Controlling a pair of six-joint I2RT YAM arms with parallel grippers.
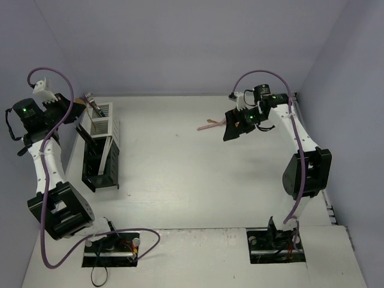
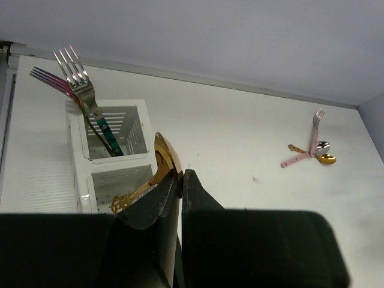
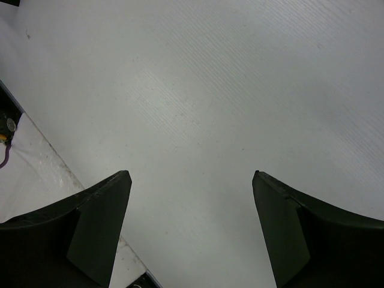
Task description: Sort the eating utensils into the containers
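Your left gripper (image 2: 182,174) has its fingers pinched together on a gold spoon (image 2: 163,157). The spoon's bowl stands above the fingertips, and its handle slants down and to the left toward the white caddy (image 2: 117,162). The handle's end sits at the nearer compartment in the left wrist view, but you cannot tell from here whether it is inside or only above the rim.

The compartment beyond it holds two forks standing tilted with their tines up. One is a teal-handled fork (image 2: 84,96), and a second fork with purplish tines (image 2: 48,78) leans behind it.

In the top view the black caddy (image 1: 99,165) lies end to end with the white one, on the side nearer the arm bases. Both caddies are at the left of the worktop (image 3: 210,90).

Your right gripper (image 3: 191,174) hangs above bare worktop with its fingers (image 3: 102,222) spread wide and nothing between them.

A small heap of utensils lies on the worktop well apart from the caddies, toward the far right in the left wrist view. In it a pink-handled fork (image 2: 314,135) crosses another gold spoon (image 2: 327,159). There is also a silver spoon in the heap. In the top view this heap lies just beside the right gripper, on its left.
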